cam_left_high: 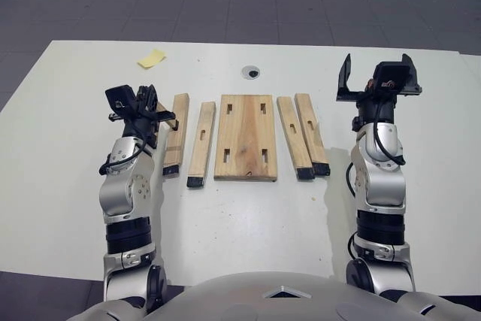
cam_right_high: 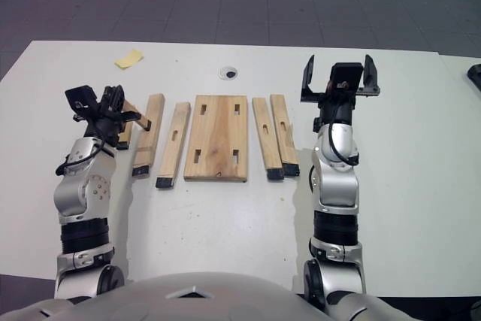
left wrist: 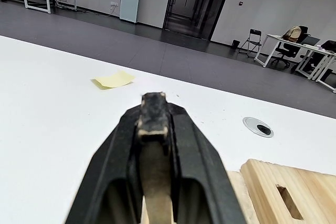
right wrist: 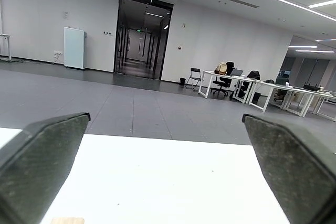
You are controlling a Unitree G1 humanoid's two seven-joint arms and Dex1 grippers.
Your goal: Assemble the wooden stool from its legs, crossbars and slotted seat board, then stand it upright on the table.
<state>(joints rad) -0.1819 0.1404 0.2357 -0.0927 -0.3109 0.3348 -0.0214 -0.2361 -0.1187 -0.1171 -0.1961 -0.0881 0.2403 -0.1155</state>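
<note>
The slotted seat board [cam_left_high: 246,137] lies flat at the middle of the white table [cam_left_high: 68,133]. Two slotted wooden pieces [cam_left_high: 176,134] [cam_left_high: 201,143] lie to its left and two more [cam_left_high: 294,137] [cam_left_high: 311,134] to its right, all with dark ends toward me. My left gripper [cam_left_high: 143,112] is at the far left of the row, shut on a thin wooden piece [left wrist: 155,182] whose dark end sticks out between the fingers. To the right of the row, my right gripper [cam_left_high: 378,73] is held above the table, open, with nothing in it.
A yellow sticky note [cam_left_high: 151,58] lies at the back left. A round cable grommet [cam_left_high: 251,72] sits in the table behind the seat board. Bare table stretches to the right of my right arm and in front of the pieces.
</note>
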